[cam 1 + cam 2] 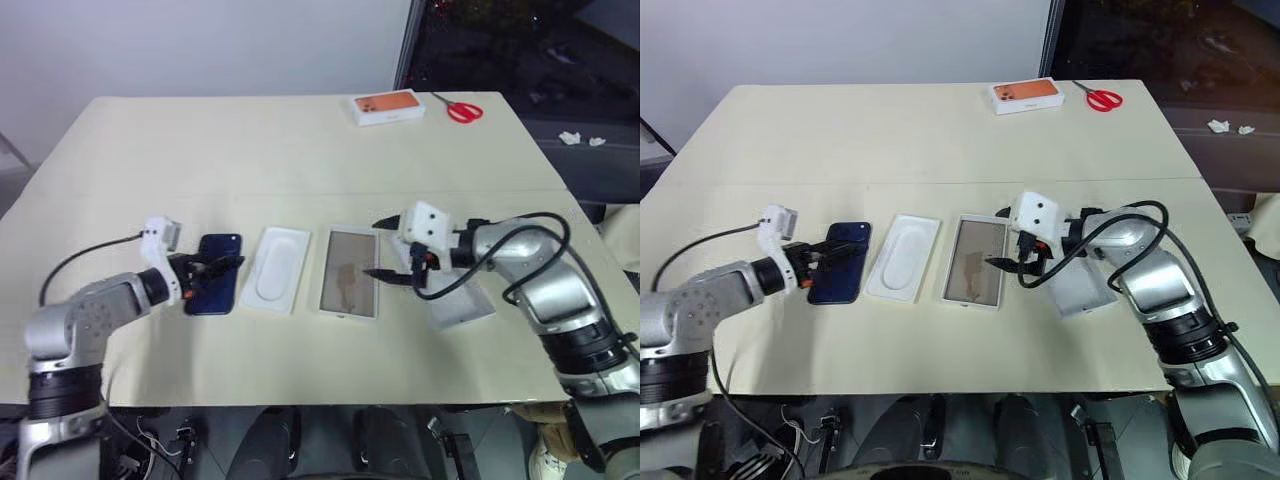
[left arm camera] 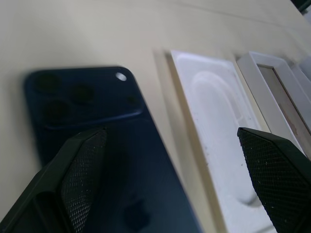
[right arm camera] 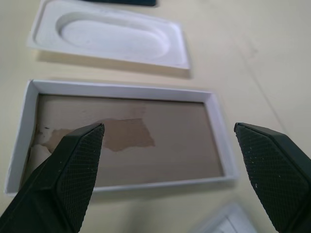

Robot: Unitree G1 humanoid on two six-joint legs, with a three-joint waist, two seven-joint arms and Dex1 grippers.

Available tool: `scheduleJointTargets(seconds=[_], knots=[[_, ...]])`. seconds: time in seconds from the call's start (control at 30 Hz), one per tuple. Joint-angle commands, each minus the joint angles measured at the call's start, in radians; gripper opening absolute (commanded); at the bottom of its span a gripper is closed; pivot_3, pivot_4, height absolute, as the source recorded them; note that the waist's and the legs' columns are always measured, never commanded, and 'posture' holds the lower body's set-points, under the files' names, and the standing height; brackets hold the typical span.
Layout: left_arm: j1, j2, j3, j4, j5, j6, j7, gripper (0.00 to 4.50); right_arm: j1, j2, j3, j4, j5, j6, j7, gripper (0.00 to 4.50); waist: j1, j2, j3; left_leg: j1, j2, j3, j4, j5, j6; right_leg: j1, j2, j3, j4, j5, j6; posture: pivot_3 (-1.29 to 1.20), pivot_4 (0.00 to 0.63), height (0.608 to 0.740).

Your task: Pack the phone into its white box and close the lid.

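Left gripper (image 1: 218, 268) hovers with fingers spread wide and empty over the phone (image 1: 214, 272), which lies back-up flat on the table (image 1: 200, 150); right gripper (image 1: 390, 250), also spread and empty, hangs over the white box (image 1: 349, 272), with the lid (image 1: 462, 305) under its arm. Phone looks stiff, thin, glossy, so likely slick and hard to get under: I'd pinch across the long edges mid-body, clear of the camera cluster. Beyond, the white insert (image 1: 276, 269) sits between phone and box; box cardboard looks light and may skid.

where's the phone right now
In the head views the phone lies back-up on the table's left side, just left of the white insert, with the open left gripper over it.
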Motion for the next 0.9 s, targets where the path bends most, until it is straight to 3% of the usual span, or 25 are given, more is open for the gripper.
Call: scheduleJointTargets(seconds=[0.03,0.33,0.73,0.8,0.9], knots=[[-0.044,-0.041,0.021,-0.005,-0.054,0.062,0.046,4.5,-0.026,0.018,0.0,-0.016,-0.021,-0.021,-0.021,4.48,-0.001,0.0,0.0,0.0,0.0,0.0,0.0,0.0,-0.001,0.0,0.0,0.0,0.0,0.0,0.0,0.0,0.15,0.74],[-0.058,-0.089,-0.018,0.017,-0.07,0.169,0.092,4.5,-0.023,0.026,0.002,-0.011,-0.045,-0.022,-0.027,4.48,-0.004,0.0,0.0,0.0,0.0,0.0,0.0,0.003,-0.005,0.0,0.001,0.001,0.001,0.0,0.0,0.0,0.15,0.74],[-0.096,-0.195,0.039,0.098,-0.113,0.309,0.192,4.5,-0.027,0.026,-0.003,-0.003,-0.061,-0.042,-0.024,4.48,0.004,0.0,-0.001,0.002,0.0,0.0,0.0,0.003,-0.005,0.003,0.001,0.0,0.001,0.0,0.0,0.0,0.15,0.74],[-0.092,-0.191,0.04,0.095,-0.109,0.309,0.196,3.99,-0.027,0.024,-0.008,-0.003,-0.058,-0.042,-0.021,4.5,0.003,0.0,-0.001,0.003,0.0,0.0,0.001,0.003,-0.005,0.004,0.001,0.0,0.0,0.0,0.0,0.0,0.15,0.74],[-0.091,-0.193,0.059,0.095,-0.122,0.321,0.203,2.72,-0.025,0.023,-0.008,-0.004,-0.058,-0.044,-0.02,4.5,0.0,0.0,-0.001,0.003,0.0,0.0,0.0,0.003,-0.005,0.003,0.001,0.0,0.0,0.0,0.0,0.0,0.15,0.74]])
